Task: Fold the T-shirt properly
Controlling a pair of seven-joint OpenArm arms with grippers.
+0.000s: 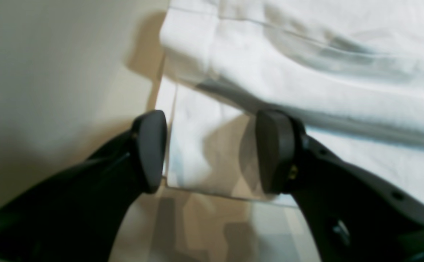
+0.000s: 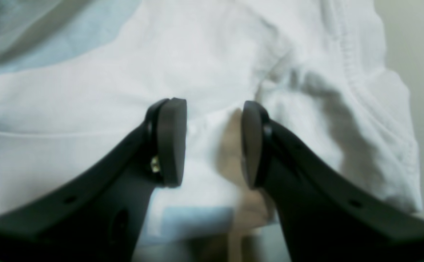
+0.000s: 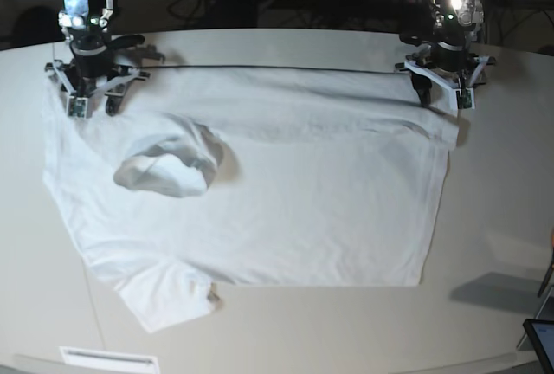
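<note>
The T-shirt (image 3: 286, 192) lies spread over most of the white tabletop (image 3: 493, 218), and everything else is placed against it here. Its body is flat, one short sleeve points toward the near edge of the table at the base view's lower left, and the fabric is bunched into a raised lump on the left half of the shirt. The far edge of the shirt runs in a nearly straight line between the two arms.

The left gripper (image 1: 212, 153) stands at the shirt's far corner on the base view's right (image 3: 442, 88). Its jaws are parted wide, one pad off the cloth over bare table, the other over the shirt, straddling the hemmed corner without clamping it. A fold of cloth rises just beyond the pads.

The right gripper (image 2: 214, 143) stands at the shirt's far corner on the base view's left (image 3: 89, 97). Its jaws are also apart, with white fabric showing in the gap; nothing is pinched. A ribbed hem curves past just to one side.

Both arms reach steeply down from above the shirt's far edge, wrists pointing at the table.
</note>
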